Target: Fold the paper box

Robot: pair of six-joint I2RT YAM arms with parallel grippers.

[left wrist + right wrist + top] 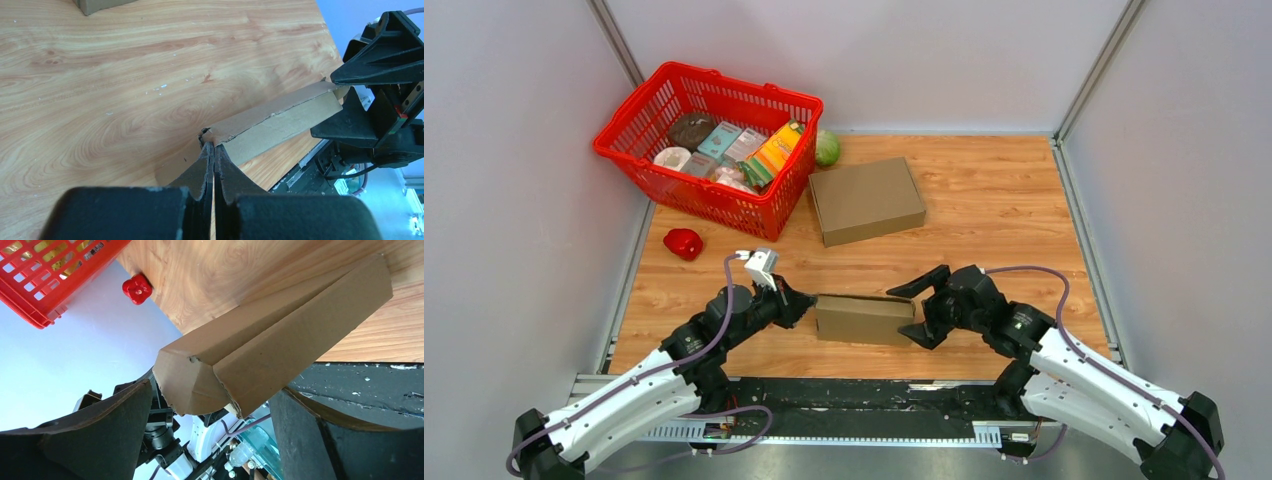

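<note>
A brown paper box [864, 318], partly folded, lies near the table's front edge between my two grippers. My left gripper [807, 305] is at its left end. In the left wrist view its fingers [202, 170] are pressed together on the corner flap of the box [280, 120]. My right gripper [921, 310] is open at the box's right end, one finger on each side. In the right wrist view the box's end [200, 380] sits between the spread fingers [100, 435] without touching them.
A second, closed cardboard box [867, 199] lies further back. A red basket [654, 170] with groceries stands at the back left, a green vegetable [827, 148] beside it. A red pepper [683, 243] lies left of centre. Walls enclose the table.
</note>
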